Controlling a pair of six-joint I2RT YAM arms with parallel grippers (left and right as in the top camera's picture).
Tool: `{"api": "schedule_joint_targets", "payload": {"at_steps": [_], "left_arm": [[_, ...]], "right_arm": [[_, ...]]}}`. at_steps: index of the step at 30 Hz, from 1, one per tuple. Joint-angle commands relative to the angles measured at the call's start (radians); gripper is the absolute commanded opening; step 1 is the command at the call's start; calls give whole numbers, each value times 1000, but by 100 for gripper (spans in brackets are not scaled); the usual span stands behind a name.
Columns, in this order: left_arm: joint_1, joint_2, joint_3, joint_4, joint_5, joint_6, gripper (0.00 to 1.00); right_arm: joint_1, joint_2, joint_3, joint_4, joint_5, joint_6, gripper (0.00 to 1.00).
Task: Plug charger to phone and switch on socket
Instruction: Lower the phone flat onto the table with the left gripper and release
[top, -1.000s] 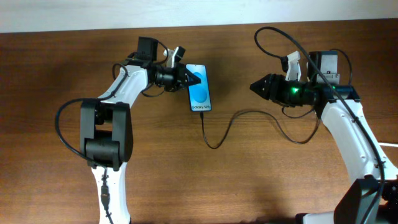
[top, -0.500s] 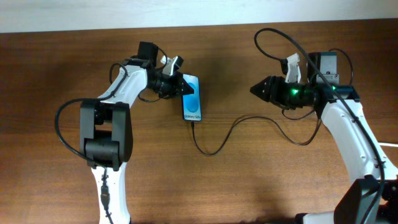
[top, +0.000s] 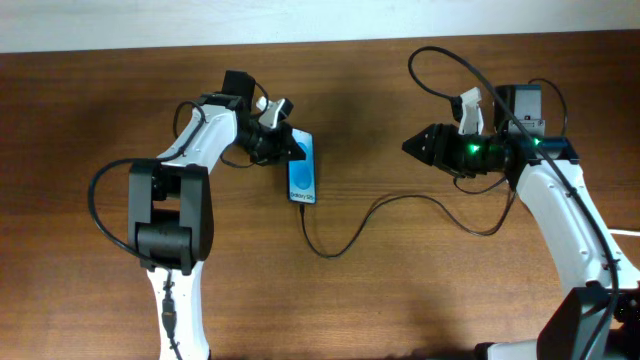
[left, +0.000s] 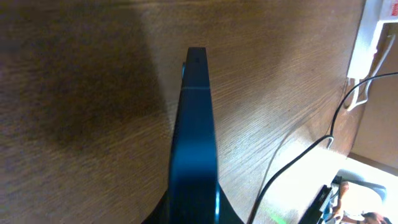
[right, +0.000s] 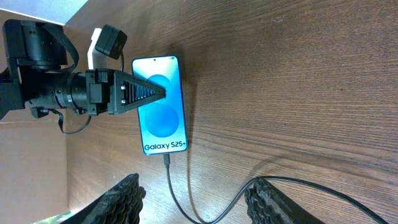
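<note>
The phone (top: 302, 170) has a lit blue screen and lies tilted on the table. My left gripper (top: 285, 146) is shut on its upper end. In the left wrist view the phone (left: 194, 143) shows edge-on between the fingers (left: 193, 214). The charger (top: 350, 232) is a thin black cable, and its plug tip (right: 166, 160) sits in the phone's (right: 160, 109) bottom port. My right gripper (top: 412, 145) is open and empty to the phone's right, with its fingers (right: 196, 202) wide apart above the cable. A white part of the socket (left: 368, 37) shows only at the left wrist view's top right.
The charger cable loops across the wooden table (top: 400, 290) toward the right arm (top: 560, 200). A white cord (left: 357, 93) trails from the socket. A pale wall edge (top: 320, 20) runs along the back.
My left gripper has drawn the phone left and nearer, turning it more on edge. The cable's loop followed it left. The right arm has not moved.
</note>
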Motion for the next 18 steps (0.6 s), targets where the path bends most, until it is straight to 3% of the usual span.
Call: {"api": "schedule_joint_targets", "payload": {"at_steps": [1, 3, 9, 12, 18], "left_arm": [[-1, -32, 1, -8, -47, 13, 6], [-1, -32, 1, -13, -48, 13, 12], [-1, -32, 1, -35, -48, 13, 15], [-1, -32, 1, -50, -79, 13, 25], [-1, -32, 1, -67, -105, 13, 35]], "right_arm": [[6, -23, 12, -3, 9, -9, 58], [6, -22, 12, -3, 9, -9, 58], [6, -22, 12, -9, 9, -9, 58], [6, -22, 12, -12, 9, -10, 58], [6, -22, 12, -19, 9, -17, 58]]}}
